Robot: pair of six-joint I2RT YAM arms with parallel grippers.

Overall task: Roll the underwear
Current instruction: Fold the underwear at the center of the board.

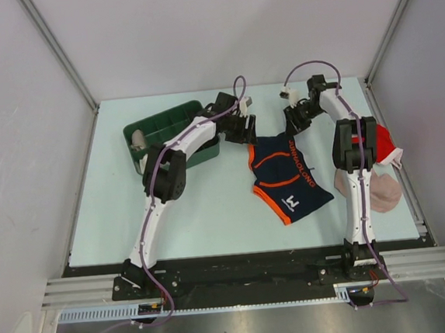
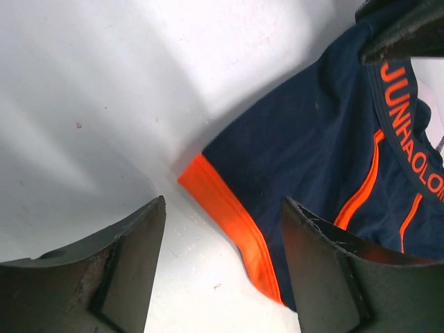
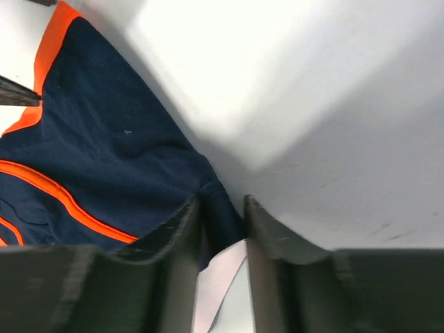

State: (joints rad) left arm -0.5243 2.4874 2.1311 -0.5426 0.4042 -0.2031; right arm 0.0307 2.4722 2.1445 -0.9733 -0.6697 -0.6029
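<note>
Seen from above, the underwear [image 1: 286, 178] lies spread flat mid-bench [image 1: 212, 222], waistband toward the right side, with both of my arms reaching over it to the far edge, one per corner. I read this as the setup for starting the roll from the far edge. The right claw [image 3: 222, 202] is pinched nearly closed on a small fold of navy fabric at its corner. The left claw [image 2: 222, 208] stands wide apart and grips nothing, with the orange-trimmed leg hem lying on the bench just ahead of its fingers and partly between them. I judge it is lining up a matching grip so the edge lifts evenly. Only the overhead view shows the whole garment and its neighbours: a green tray [image 1: 165, 129] by the left arm, and a red cloth [image 1: 384, 143] and a beige-pink cloth [image 1: 382, 191] beside the right arm, well apart from the work. It cannot settle either grip. The right wrist camera alone confirms fabric between the fingers, and the left wrist camera shows the open gap and the waistband lettering.
</note>
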